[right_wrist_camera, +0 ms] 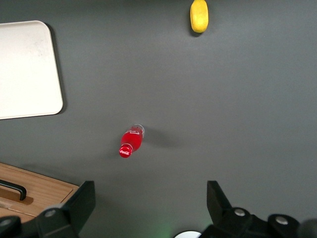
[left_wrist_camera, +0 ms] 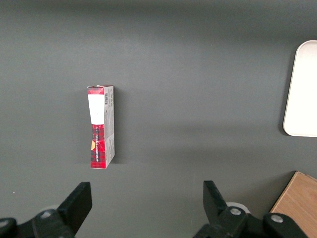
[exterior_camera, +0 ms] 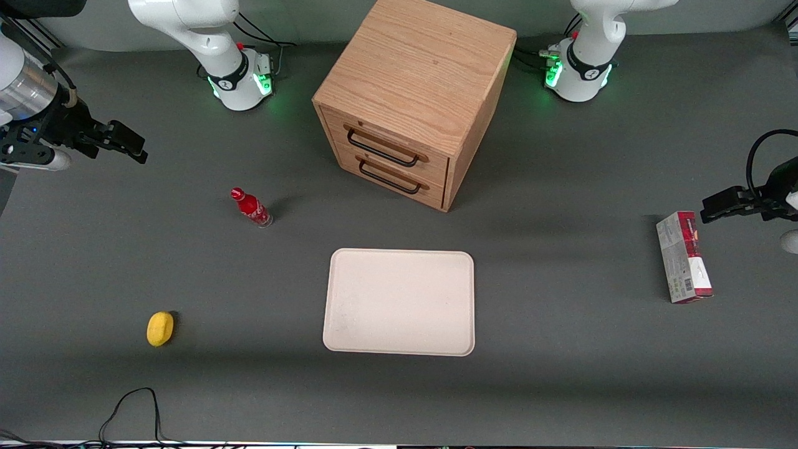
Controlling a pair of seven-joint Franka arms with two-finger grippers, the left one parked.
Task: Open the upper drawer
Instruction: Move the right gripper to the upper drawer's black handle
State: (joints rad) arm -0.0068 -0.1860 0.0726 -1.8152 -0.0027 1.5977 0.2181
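The light oak cabinet (exterior_camera: 414,68) stands at the back middle of the table, turned at an angle. Its upper drawer (exterior_camera: 399,138) is shut, flush with the cabinet face, and carries a long black bar handle (exterior_camera: 381,148). The matching bottom drawer (exterior_camera: 399,181) sits just below it, also shut. My gripper (exterior_camera: 131,144) hovers above the table far toward the working arm's end, well away from the cabinet, open with nothing between its fingers. In the right wrist view the gripper (right_wrist_camera: 150,191) shows its fingers wide apart over bare table, with a corner of the cabinet (right_wrist_camera: 44,191) beside them.
A red bottle (exterior_camera: 251,207) (right_wrist_camera: 131,141) stands between my gripper and the cabinet. A yellow lemon (exterior_camera: 160,328) lies nearer the front camera. A cream tray (exterior_camera: 399,302) lies in front of the cabinet. A red-and-white box (exterior_camera: 682,257) lies toward the parked arm's end.
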